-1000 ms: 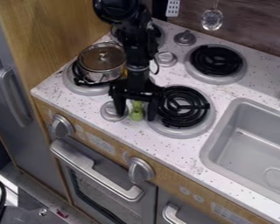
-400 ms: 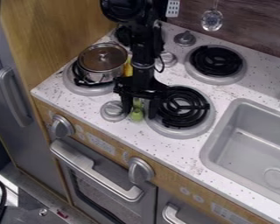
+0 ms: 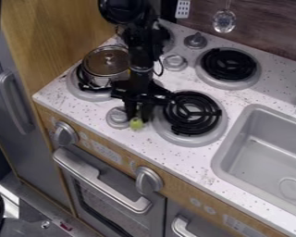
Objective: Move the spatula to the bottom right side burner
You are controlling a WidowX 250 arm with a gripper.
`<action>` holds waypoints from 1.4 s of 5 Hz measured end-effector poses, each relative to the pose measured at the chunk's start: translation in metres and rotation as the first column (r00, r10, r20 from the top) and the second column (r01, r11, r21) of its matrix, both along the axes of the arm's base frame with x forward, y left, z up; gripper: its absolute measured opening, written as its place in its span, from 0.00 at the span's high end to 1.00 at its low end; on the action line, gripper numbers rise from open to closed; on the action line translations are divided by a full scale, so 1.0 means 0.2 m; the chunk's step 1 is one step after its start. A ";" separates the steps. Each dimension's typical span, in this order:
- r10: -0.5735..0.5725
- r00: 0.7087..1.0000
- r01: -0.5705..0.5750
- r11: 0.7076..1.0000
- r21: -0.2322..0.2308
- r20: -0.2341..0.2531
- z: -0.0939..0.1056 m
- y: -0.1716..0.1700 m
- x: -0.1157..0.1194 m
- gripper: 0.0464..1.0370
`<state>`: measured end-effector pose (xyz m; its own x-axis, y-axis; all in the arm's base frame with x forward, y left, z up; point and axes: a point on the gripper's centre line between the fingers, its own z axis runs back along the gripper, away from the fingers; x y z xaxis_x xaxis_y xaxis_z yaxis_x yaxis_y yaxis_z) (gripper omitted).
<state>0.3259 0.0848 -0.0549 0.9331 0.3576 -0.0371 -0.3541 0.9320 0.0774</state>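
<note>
The green end of the spatula (image 3: 136,123) pokes out beneath the end effector (image 3: 139,115), low on the white speckled table (image 3: 175,159) and near its front edge; the rest of it is hidden behind the black arm. The end effector points down, its fingers drawn close together around the green part, with only a narrow gap between them, so it appears to have hold of the spatula.

From the green end, a round grey knob (image 3: 118,117) lies just beside it at about 10 o'clock. The bottom right burner (image 3: 192,113), with its black coil, is near at 3 o'clock; the spatula is outside its ring.

Farther out, a lidded metal pot (image 3: 107,67) sits at 11 o'clock on the left burner (image 3: 83,92). At 1 o'clock is a second knob (image 3: 175,62), with a third (image 3: 195,40) beyond it, then a ladle (image 3: 225,21) hanging at the wall. Between 1 and 2 is the upper right burner (image 3: 228,65). The grey sink (image 3: 240,134) is well apart, toward 4 o'clock. On the front panel, large dials sit at 6 (image 3: 149,179) and 9 o'clock (image 3: 65,133), with the oven handle (image 3: 101,180) toward 7.
</note>
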 end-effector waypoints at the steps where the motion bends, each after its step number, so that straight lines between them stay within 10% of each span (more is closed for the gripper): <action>1: 0.014 1.000 -0.014 1.000 -0.007 -0.010 0.00 0.02 -0.01 0.42; 2: 0.014 0.999 -0.014 1.000 -0.015 -0.029 0.00 0.03 -0.02 0.45; 3: 0.000 0.999 -0.001 1.000 -0.018 -0.035 -0.01 0.03 -0.03 0.71; 6: -0.078 0.996 0.078 0.997 -0.009 -0.036 0.10 -0.03 -0.06 0.74; 7: -0.129 0.991 0.128 0.992 0.006 0.039 0.21 -0.14 0.01 0.74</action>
